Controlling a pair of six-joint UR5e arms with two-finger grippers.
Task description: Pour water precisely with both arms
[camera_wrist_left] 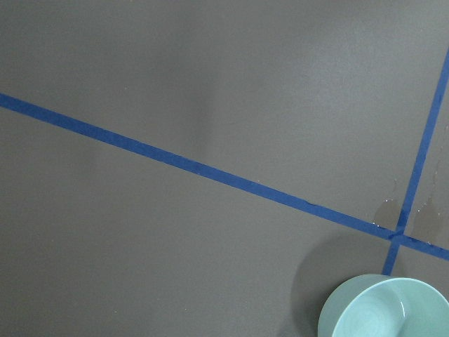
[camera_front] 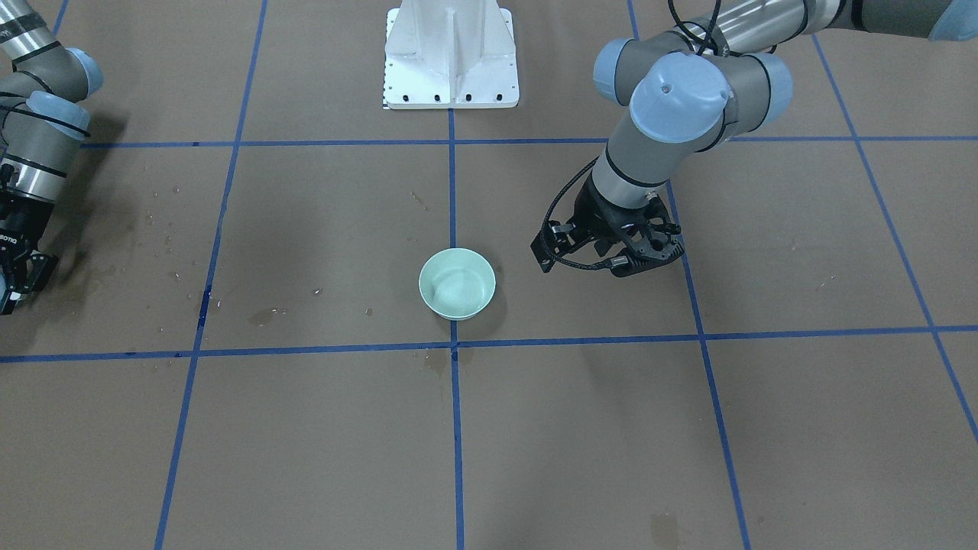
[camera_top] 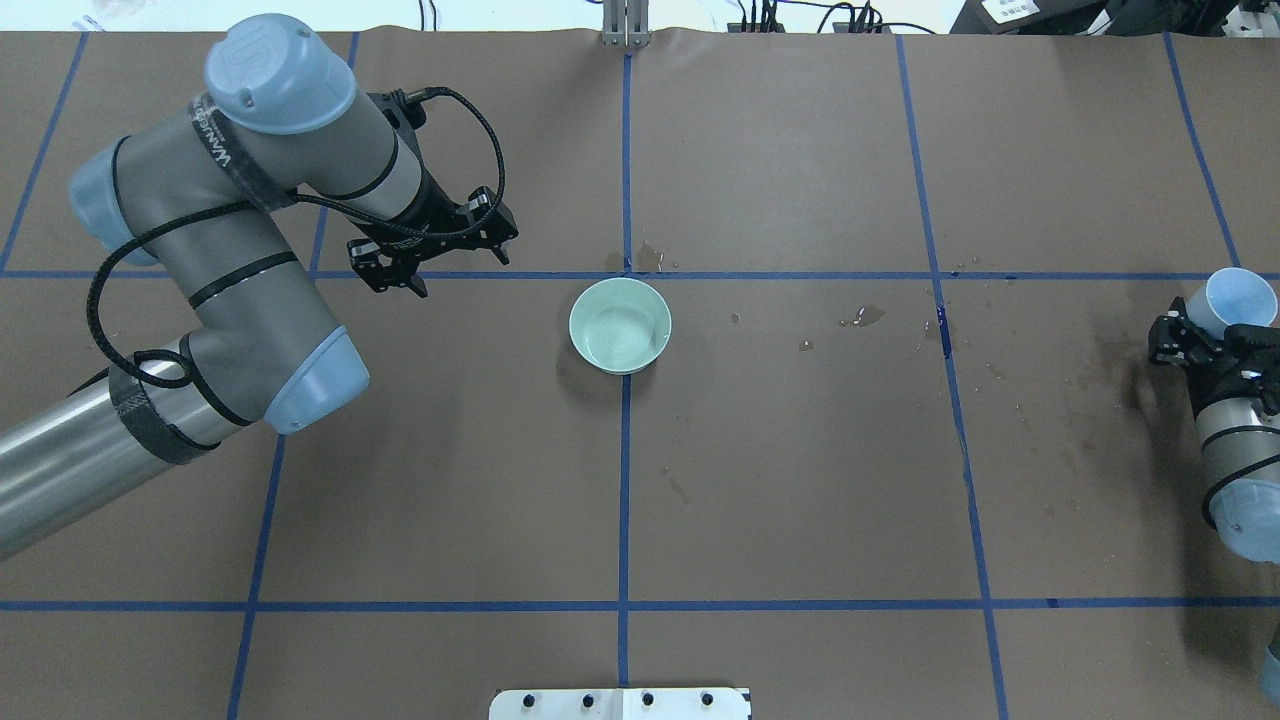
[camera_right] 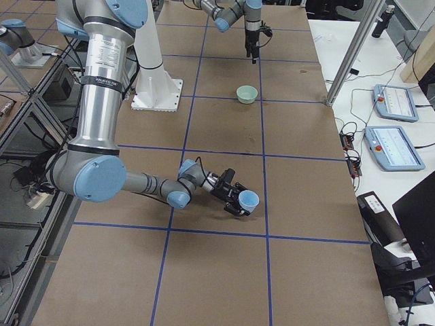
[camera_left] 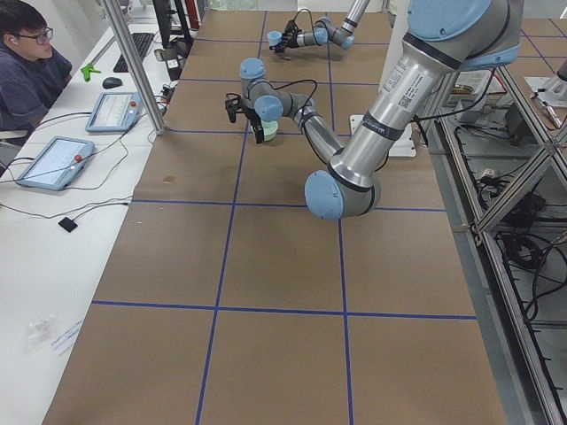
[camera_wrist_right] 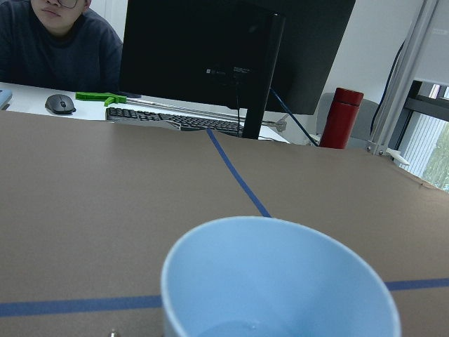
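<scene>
A pale green bowl [camera_front: 457, 283] [camera_top: 620, 325] [camera_wrist_left: 389, 309] stands at the table's middle, with a faint shine of water inside. My left gripper [camera_front: 611, 248] [camera_top: 435, 245] hangs pointing down a short way beside the bowl, apart from it. Its fingers are open. My right gripper [camera_top: 1225, 335] [camera_right: 234, 197] is low at the far right end of the table, shut on a light-blue cup [camera_top: 1240, 297] [camera_right: 249, 200] [camera_wrist_right: 280, 281]. A little water shows at the cup's bottom.
Wet stains and drops [camera_top: 865, 317] mark the brown paper between bowl and cup. The white pedestal [camera_front: 451, 61] stands at the robot's side. A person [camera_left: 27, 62] sits at a desk with tablets [camera_left: 53, 159] and a monitor [camera_wrist_right: 203, 56] beyond the table's edge.
</scene>
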